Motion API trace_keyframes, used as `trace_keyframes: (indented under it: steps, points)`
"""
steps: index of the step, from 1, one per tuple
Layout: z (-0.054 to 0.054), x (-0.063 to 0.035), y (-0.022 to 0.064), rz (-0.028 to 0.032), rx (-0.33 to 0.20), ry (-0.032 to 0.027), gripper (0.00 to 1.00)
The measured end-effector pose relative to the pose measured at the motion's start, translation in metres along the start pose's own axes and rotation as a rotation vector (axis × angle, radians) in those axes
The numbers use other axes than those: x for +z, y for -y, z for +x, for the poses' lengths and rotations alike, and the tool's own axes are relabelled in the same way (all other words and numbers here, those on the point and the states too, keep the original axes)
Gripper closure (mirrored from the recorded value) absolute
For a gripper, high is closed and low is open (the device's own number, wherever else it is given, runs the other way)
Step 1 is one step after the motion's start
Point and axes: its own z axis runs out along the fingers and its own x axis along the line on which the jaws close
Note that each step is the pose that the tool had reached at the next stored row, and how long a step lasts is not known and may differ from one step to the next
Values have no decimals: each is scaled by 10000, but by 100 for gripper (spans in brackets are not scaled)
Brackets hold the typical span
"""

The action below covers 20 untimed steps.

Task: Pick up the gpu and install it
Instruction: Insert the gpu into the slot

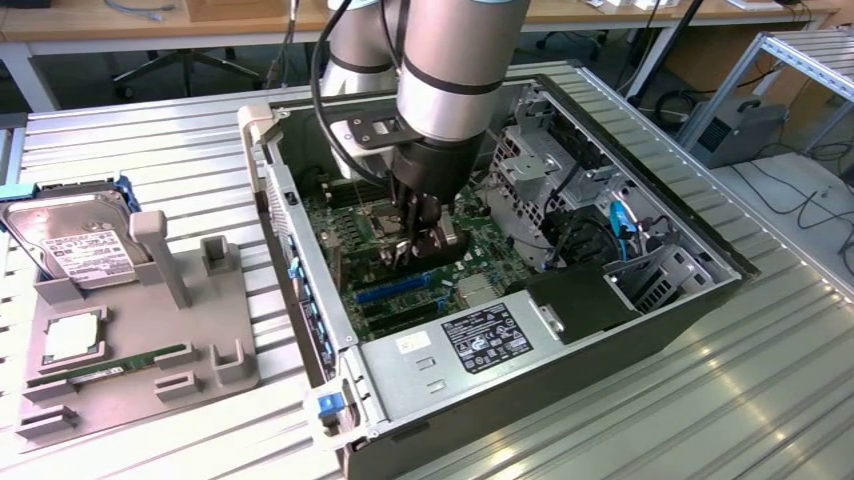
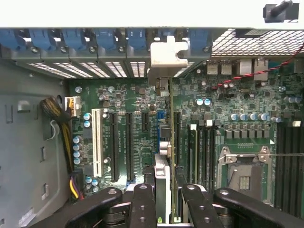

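Inside the open computer case (image 1: 667, 300), my gripper (image 1: 424, 240) hangs low over the motherboard (image 1: 387, 290). It is shut on the gpu (image 2: 163, 164), which I see edge-on in the wrist view. The card runs from between my black fingers (image 2: 142, 204) out to the case's rear wall. Its silver end bracket (image 2: 167, 53) sits at the row of blue-clipped slot openings. The card's lower edge lines up with a black expansion slot (image 2: 176, 137). I cannot tell whether it is seated. In the exterior view, the gpu (image 1: 441, 245) is mostly hidden by the gripper.
A grey fixture (image 1: 134, 340) at the exterior view's left holds a silver hard drive (image 1: 74, 240), a processor (image 1: 74, 340) and a thin RAM stick (image 1: 127, 362). In the case are a white slot (image 2: 98, 142), a processor socket (image 2: 244, 173), a power supply (image 1: 487, 340) and a drive cage (image 1: 534, 170).
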Motion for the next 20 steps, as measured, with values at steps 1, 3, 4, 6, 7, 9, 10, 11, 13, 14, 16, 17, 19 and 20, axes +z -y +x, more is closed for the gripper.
trace_keyframes:
  steps: [1, 3, 4, 6, 7, 9, 10, 11, 13, 14, 16, 17, 19, 20]
  points:
    - [0, 2, 0, 2, 30, -132, 73]
    - [0, 6, 0, 5, 84, -251, 73]
    - [0, 8, 1, 6, 134, -271, 73]
    - [0, 12, 1, 6, 369, -283, 73]
    - [0, 15, 0, 8, 487, -284, 73]
    - [0, 19, 1, 9, 664, -294, 73]
    - [0, 20, 0, 9, 666, -303, 73]
    - [0, 21, 0, 9, 666, -307, 73]
    - [0, 22, -2, 9, 666, -310, 73]
    - [-1, 25, -3, 10, 665, -309, 73]
    - [-7, 29, -4, 10, 663, -309, 73]
    - [-15, 31, -4, 10, 660, -310, 73]
    - [-29, 34, -5, 10, 656, -311, 73]
    - [-36, 35, -7, 10, 656, -310, 73]
